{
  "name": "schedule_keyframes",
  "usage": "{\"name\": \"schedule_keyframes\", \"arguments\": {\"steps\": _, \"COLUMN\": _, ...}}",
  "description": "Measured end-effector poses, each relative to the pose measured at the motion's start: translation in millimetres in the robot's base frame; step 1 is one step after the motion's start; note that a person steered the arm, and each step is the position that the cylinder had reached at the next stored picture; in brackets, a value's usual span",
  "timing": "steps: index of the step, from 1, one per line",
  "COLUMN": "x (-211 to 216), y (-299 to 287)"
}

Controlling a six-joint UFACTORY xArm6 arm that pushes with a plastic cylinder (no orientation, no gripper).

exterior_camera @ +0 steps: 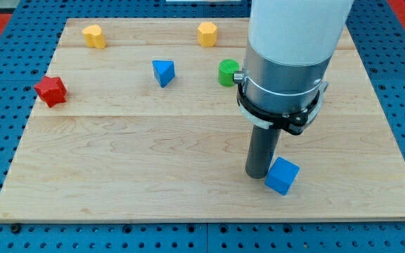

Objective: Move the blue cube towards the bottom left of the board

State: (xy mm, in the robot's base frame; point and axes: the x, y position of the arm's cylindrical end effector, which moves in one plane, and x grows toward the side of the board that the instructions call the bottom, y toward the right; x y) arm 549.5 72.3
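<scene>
One blue cube (283,176) sits touching my tip (256,174) on the view's right; the tool holds nothing.

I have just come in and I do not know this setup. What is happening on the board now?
A robot arm with a straight rod is working on a wooden board. My tip stands just to the view's left of the blue cube, about touching it, near the view's bottom right. The cube is still far from the bottom left. Five other blocks lie along the view's top.
</scene>
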Motion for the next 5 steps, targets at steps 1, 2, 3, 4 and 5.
{"name": "schedule_keyframes", "arguments": {"steps": 1, "x": -27.9, "y": 34.7}}
{"name": "schedule_keyframes", "arguments": {"steps": 2, "x": -8.2, "y": 119.2}}
{"name": "schedule_keyframes", "arguments": {"steps": 3, "x": 8.7, "y": 58.0}}
{"name": "schedule_keyframes", "arguments": {"steps": 4, "x": -28.9, "y": -39.6}}
{"name": "schedule_keyframes", "arguments": {"steps": 5, "x": -58.6, "y": -46.8}}
